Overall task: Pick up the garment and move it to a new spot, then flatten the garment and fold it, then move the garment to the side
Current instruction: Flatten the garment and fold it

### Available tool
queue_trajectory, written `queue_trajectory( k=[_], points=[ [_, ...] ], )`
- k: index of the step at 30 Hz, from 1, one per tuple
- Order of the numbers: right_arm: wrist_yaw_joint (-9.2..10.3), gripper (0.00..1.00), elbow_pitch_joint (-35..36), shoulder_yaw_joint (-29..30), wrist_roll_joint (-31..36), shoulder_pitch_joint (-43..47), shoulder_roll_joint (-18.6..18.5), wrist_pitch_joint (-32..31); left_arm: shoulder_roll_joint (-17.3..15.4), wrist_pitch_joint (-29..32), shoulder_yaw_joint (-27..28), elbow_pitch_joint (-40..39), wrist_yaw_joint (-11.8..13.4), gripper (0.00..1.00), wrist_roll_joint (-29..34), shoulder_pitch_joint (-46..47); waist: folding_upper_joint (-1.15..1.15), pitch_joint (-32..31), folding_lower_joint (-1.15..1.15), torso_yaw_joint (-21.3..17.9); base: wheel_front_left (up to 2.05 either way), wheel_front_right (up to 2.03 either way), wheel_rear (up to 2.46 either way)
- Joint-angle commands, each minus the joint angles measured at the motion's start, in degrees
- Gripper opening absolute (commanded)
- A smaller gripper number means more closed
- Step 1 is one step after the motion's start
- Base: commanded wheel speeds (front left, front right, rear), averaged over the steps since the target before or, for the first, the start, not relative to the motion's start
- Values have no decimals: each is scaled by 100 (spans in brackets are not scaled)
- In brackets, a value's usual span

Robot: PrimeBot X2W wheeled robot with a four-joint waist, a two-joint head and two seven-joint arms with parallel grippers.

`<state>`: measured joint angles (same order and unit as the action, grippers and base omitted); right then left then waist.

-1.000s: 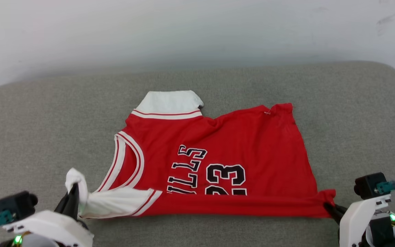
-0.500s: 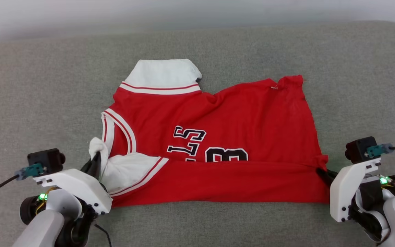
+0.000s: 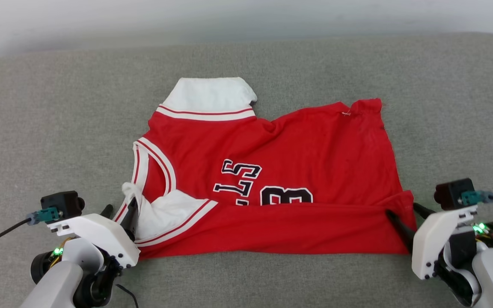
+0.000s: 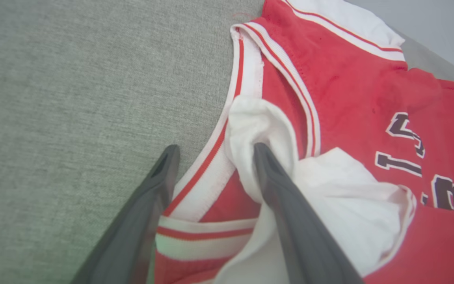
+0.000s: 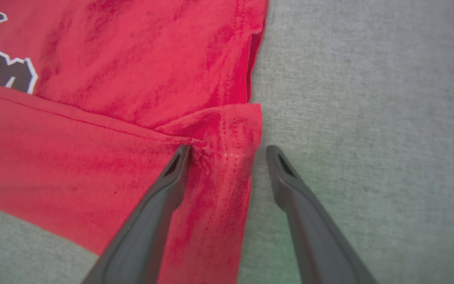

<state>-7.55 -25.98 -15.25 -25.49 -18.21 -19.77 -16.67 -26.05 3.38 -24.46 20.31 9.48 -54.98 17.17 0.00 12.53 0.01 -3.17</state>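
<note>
Left jaws spread at the garment (image 3: 306, 145) (right jaws spread astride its corner).

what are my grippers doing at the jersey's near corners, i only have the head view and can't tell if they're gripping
Observer: In the left wrist view the left gripper is open. One finger is against the bunched white sleeve of the garment, the other is over the grey cushion.
Operator: ok and the right one
Observer: The right wrist view shows the right gripper open too, straddling the red hem corner without pinching it.
Operator: any cloth snagged there
Observer: None that I can see. One fingertip lies on red cloth, the other over bare cushion.
</note>
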Motion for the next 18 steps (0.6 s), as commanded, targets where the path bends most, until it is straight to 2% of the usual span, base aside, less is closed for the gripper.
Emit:
queue_trajectory(
  k=[1, 6, 10, 15, 18],
  points=[
    [13, 100, -44, 15, 70, 157, -51, 71, -12, -22, 11, 0, -37, 100, -22, 40, 0, -110, -1, -13, 0, 0, 0],
    [12, 100, 187, 144, 344, 375, -45, 726, -218, 104, 32, -109, -48, 100, -53, -92, 0, -482, -1, -62, 0, 0, 0],
    [12, 100, 474, 489, 744, 619, 115, 1332, -550, 458, -9, -425, -3, 100, -51, -230, 0, -714, -1, -125, 0, 0, 0],
    [11, 100, 906, 1025, 1249, 948, 496, 1809, -1120, 1544, -249, -1040, 157, 100, -158, -501, 0, -823, -1, -203, 0, 0, 0],
    [11, 100, 1212, 1216, 1475, 1135, 757, 1869, -1439, 2195, -295, -1388, 320, 100, -339, -643, 0, -772, -1, -270, 0, 0, 0]
  ],
)
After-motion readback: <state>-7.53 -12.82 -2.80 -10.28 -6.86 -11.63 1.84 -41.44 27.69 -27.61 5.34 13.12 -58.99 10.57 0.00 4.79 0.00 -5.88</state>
